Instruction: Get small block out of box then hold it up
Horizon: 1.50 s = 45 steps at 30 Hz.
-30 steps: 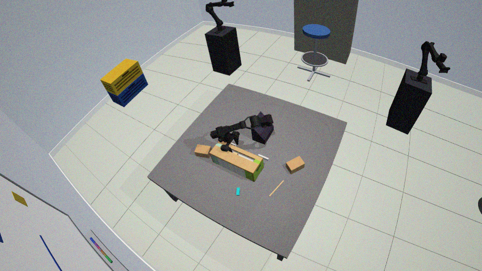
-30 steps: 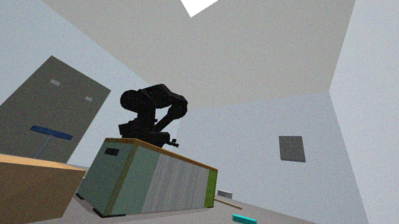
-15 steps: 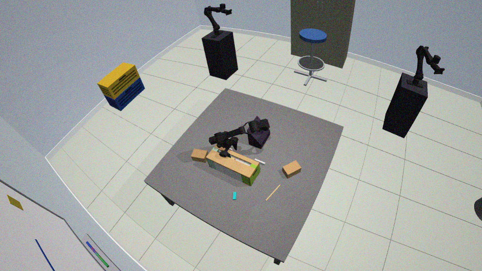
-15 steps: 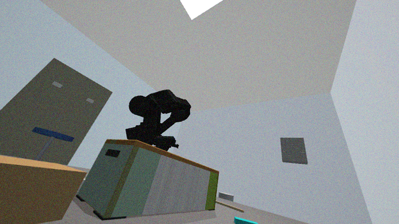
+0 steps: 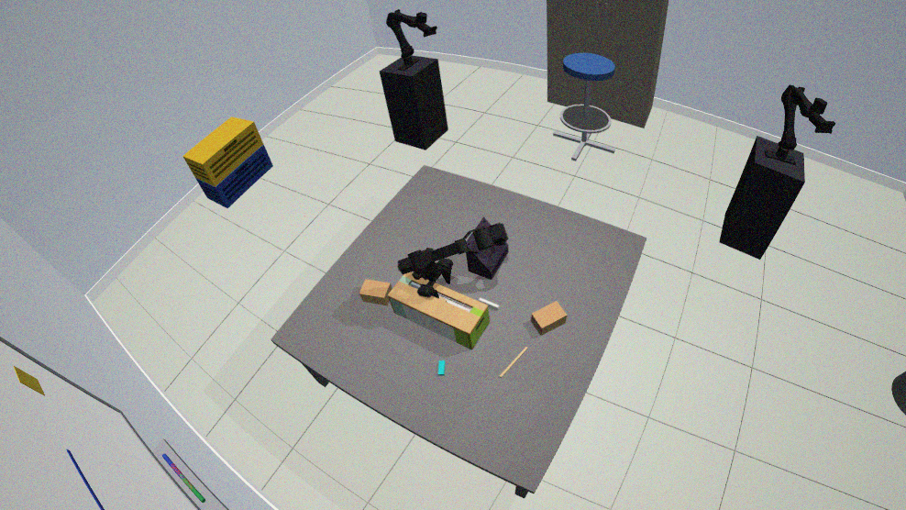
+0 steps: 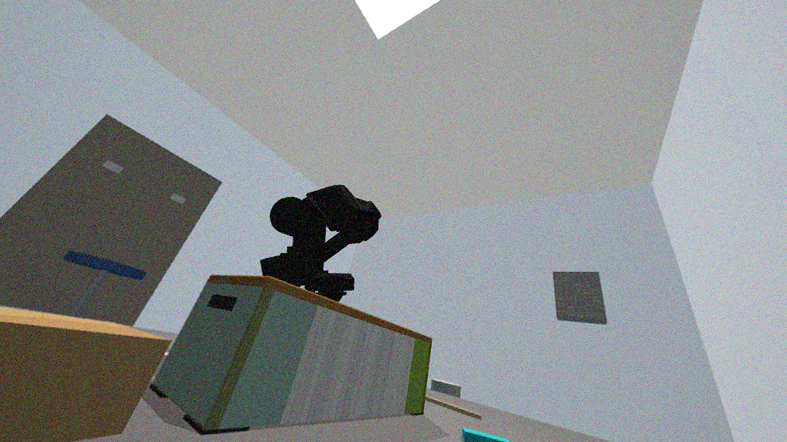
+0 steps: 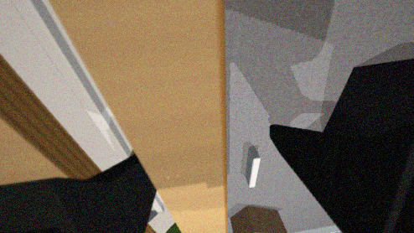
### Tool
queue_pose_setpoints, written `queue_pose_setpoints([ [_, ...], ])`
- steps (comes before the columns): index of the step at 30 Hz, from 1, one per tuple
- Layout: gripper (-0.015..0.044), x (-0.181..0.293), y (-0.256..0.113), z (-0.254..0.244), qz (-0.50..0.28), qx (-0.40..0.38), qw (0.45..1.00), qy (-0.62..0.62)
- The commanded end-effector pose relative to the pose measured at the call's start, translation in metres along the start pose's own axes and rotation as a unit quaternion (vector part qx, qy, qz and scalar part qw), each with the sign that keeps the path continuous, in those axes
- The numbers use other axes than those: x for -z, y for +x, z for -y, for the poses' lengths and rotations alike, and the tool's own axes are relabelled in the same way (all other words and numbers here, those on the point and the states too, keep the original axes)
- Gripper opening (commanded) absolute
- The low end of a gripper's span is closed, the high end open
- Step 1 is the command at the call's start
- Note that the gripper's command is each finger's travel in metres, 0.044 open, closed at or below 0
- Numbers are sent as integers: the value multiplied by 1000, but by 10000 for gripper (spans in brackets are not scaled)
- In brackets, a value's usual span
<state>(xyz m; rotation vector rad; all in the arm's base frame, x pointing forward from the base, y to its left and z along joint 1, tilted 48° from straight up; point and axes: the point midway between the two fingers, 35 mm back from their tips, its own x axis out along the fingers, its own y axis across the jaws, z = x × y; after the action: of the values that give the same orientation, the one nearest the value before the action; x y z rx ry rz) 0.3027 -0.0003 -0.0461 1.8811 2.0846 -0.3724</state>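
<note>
The box point(image 5: 443, 309) point(image 6: 347, 366) point(image 7: 180, 84) has a wooden top with a long slot, a teal end and a green end. Its front panel looks streaky and pale in the exterior view, and I cannot make out the small block or the shelf behind it. My gripper point(image 5: 436, 283) point(image 7: 217, 138) is open and empty, low over the box top towards the teal end. In the wrist view the left finger is over the slot and the right finger is beyond the box's rear edge. Small grey shapes show in the slot, too unclear to name.
A cyan piece point(image 5: 441, 368) point(image 6: 486, 441) lies in front of the box. A white bar point(image 5: 488, 303) point(image 7: 255, 173) lies behind it. Wooden blocks stand near the teal end point(image 5: 375, 291) and off the green end point(image 5: 548, 316). A thin wooden stick point(image 5: 513, 361) lies at the right.
</note>
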Motion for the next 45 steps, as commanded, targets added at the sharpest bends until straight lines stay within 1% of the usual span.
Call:
queue_pose_setpoints([
  [1,400,8,2,0,-1,-3,1000,1],
  [8,400,17,5,0,-1,-3,1000,1],
  [14,400,6,1,0,-1,-3,1000,1],
  [21,400,6,1,0,-1,-3,1000,1],
  [45,400,30,10,0,-2,-3,1000,2],
])
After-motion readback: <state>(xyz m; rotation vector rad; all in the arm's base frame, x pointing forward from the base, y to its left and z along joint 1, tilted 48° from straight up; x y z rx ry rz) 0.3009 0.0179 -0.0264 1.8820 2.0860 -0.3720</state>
